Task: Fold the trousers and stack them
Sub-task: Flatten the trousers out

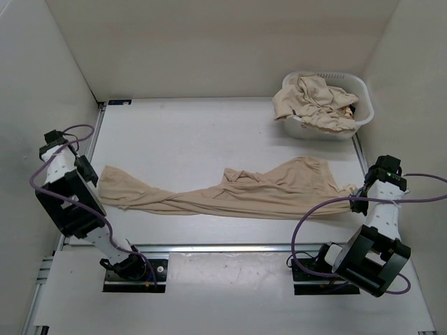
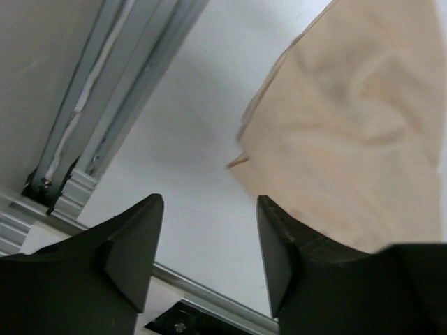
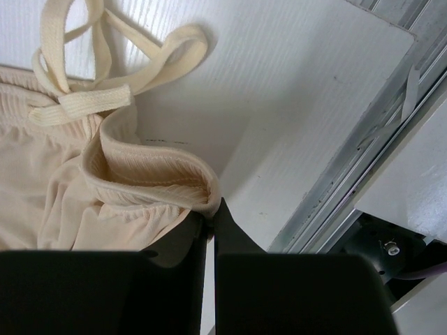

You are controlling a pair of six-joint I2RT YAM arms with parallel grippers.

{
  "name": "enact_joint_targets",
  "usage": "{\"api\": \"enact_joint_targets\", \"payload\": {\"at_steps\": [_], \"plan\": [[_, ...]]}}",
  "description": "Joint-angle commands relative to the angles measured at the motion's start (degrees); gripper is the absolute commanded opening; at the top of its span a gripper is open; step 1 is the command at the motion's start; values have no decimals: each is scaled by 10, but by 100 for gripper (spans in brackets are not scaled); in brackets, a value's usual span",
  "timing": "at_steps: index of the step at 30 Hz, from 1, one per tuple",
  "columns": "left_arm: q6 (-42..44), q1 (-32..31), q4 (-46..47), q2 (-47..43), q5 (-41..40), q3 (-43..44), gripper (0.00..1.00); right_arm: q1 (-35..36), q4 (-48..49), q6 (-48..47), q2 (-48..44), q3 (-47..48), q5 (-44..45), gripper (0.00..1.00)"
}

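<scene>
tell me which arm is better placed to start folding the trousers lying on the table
Right, likely: the right pincer is shut on the waistband of the trousers; the left pincer stands open beside the cloth.

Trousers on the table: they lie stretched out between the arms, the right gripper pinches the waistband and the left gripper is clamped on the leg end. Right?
Not quite. The left gripper is open, bare table between its jaws and the leg end beside it; the left wrist view shows this. The trousers do lie stretched out, the right gripper pinching the waistband.
</scene>
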Motion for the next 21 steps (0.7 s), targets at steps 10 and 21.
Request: {"api": "enact_joint_targets", "payload": {"at_steps": [10, 21], "plan": [[0, 28, 99, -44, 67, -138, 66, -2, 11, -12, 5, -5, 0, 0], [0, 28, 115, 24, 81, -142, 47, -2, -5, -12, 5, 7, 10, 0]]}}
